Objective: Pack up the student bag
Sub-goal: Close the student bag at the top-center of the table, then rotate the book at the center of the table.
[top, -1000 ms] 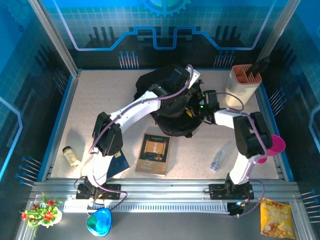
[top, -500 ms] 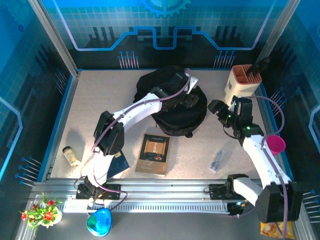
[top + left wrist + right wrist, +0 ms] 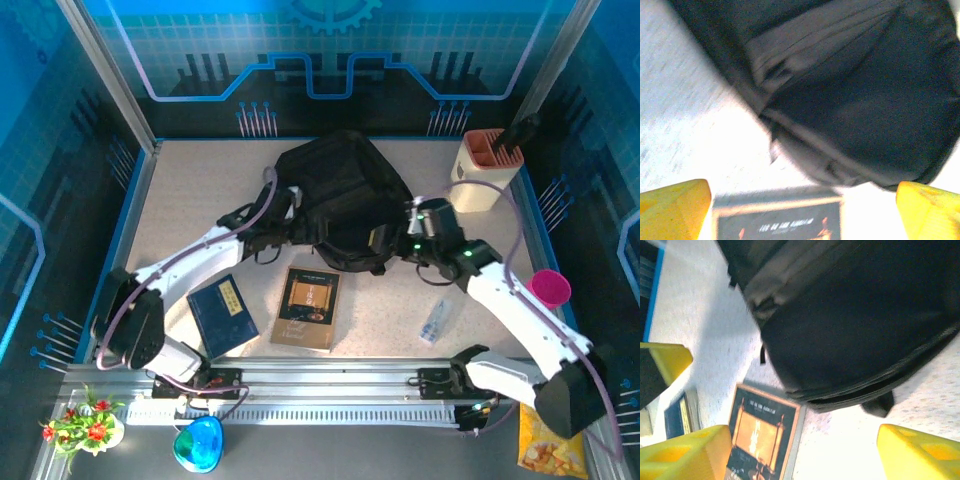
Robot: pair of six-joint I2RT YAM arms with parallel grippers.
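Since the left gripper point(image 3: 802, 207) and the right gripper point(image 3: 805, 454) both gape wide and empty, the bag point(image 3: 345, 195) matters most: it lies just ahead of each, between them, about equally near.

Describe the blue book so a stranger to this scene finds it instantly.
Start at the black student bag in the middle. Two books lie just below it in the top view; the blue book is the left one. Its neighbour, the dark book, has an orange-framed cover; this one is navy with a pale label.
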